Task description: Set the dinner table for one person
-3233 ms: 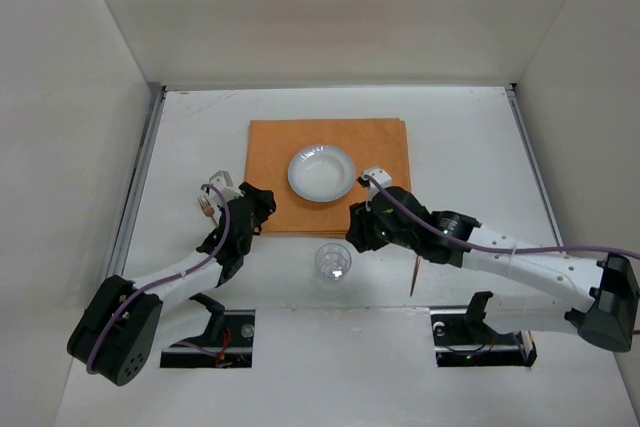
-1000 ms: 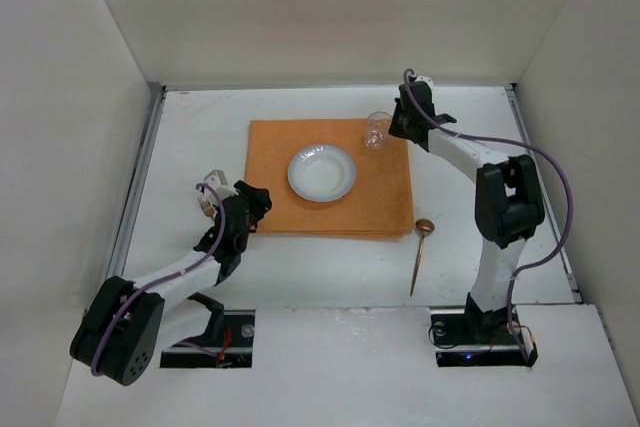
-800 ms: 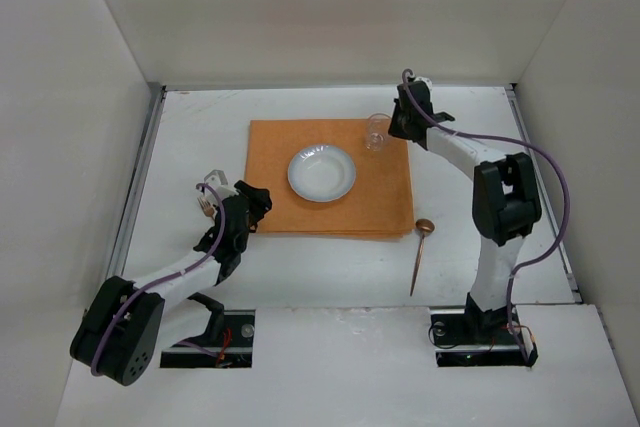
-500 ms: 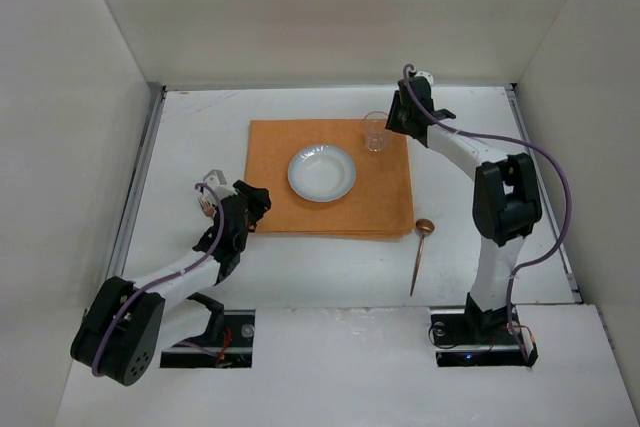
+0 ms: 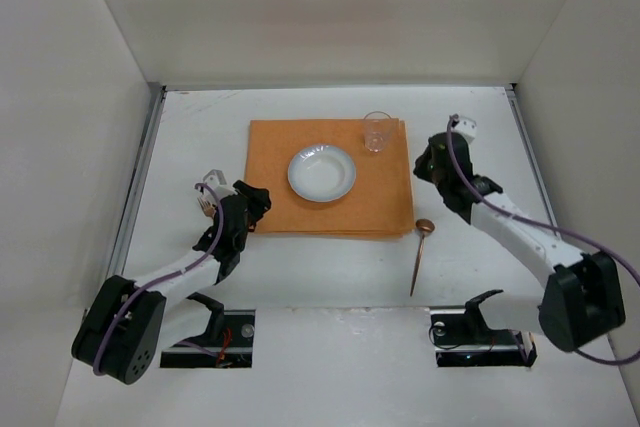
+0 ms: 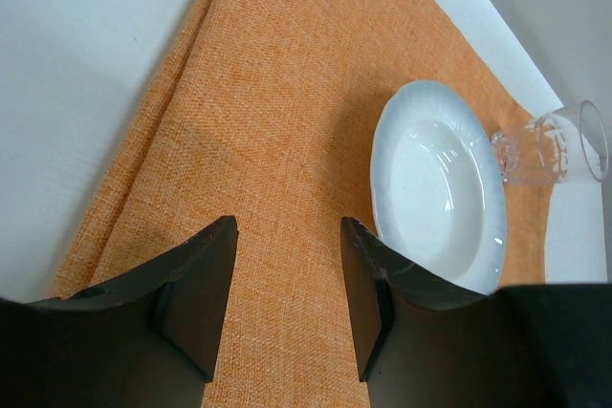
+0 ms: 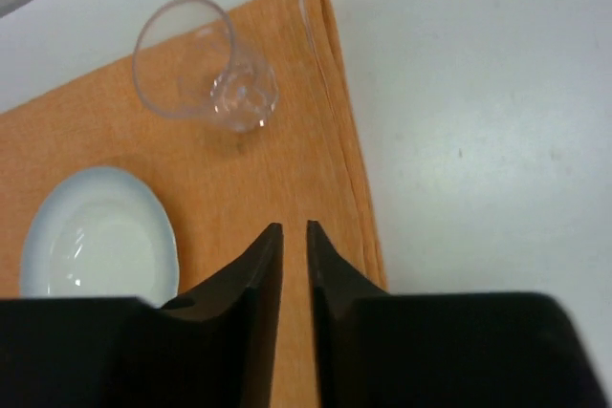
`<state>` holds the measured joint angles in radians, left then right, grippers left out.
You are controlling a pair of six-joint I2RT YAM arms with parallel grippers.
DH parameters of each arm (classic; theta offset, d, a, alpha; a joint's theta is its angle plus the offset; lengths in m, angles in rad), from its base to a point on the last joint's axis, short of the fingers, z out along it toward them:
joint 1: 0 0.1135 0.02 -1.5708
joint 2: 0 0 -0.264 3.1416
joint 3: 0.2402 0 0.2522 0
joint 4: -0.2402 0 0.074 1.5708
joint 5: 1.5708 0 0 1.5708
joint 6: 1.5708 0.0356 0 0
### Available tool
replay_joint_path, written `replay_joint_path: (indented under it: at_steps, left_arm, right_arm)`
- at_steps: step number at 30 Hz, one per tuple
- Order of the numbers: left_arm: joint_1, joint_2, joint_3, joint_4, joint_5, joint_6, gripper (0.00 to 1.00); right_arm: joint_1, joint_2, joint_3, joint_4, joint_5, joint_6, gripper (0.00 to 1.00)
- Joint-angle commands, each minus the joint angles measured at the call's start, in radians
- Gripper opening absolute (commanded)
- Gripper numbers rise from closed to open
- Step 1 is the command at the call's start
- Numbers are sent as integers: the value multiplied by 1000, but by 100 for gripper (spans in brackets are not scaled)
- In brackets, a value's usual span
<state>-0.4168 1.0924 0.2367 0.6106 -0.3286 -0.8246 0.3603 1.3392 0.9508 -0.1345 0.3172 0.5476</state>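
With the right gripper (image 7: 287, 228) empty, jaws nearly together, spread them and lower squarely over the middle of the spoon (image 5: 418, 259)

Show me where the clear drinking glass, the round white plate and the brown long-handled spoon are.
Clear drinking glass (image 5: 377, 133), top view, middle of its body.
Round white plate (image 5: 321, 173), top view, centre of its well.
Brown long-handled spoon (image 5: 418, 259), top view, midway along its handle.
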Motion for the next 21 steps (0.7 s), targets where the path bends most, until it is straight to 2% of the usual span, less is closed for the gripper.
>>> replay_joint_path:
  at_steps: [1, 4, 6, 9, 11, 13, 15, 21]
  left_arm:
    - [8, 12, -2, 52, 16, -16, 45]
    - [-4, 11, -2, 54, 22, -25, 45]
    - [-10, 23, 1, 57, 20, -27, 45]
    - [-15, 29, 3, 61, 26, -33, 45]
    - [-18, 34, 4, 63, 20, -30, 45]
    - [-9, 43, 4, 67, 28, -33, 45]
    - [-7, 35, 3, 67, 36, -36, 45]
    - [-1, 23, -4, 67, 36, -36, 45]
  right_arm:
    - [65, -130, -180, -11, 121, 139, 14]
    - [116, -289, -329, -153, 168, 279, 13]
    - [146, -365, -397, -255, 149, 372, 23]
    - [208, -416, -449, -382, 149, 483, 30]
    - [243, -443, -469, -444, 160, 541, 38]
    - [263, -460, -481, -477, 161, 578, 41]
    - [268, -451, -489, -478, 143, 569, 42]
    - [295, -315, -460, -445, 72, 528, 32]
